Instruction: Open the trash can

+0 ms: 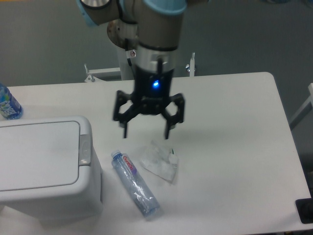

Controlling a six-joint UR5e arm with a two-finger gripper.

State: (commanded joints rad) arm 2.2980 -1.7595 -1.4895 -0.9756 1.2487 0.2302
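Observation:
The trash can [44,169] is a large boxy white bin at the front left of the table. Its flat lid [36,154] lies closed, with the grey push-button strip [85,149] on its right rim. My gripper [146,132] hangs above the table to the right of the bin, fingers pointing down and spread wide apart, holding nothing. It is apart from the bin and well right of the button strip.
An empty clear plastic bottle [135,183] lies on the table just right of the bin. A crumpled clear plastic wrapper [159,160] lies below the gripper. A blue-labelled bottle [7,104] stands at the left edge, behind the bin.

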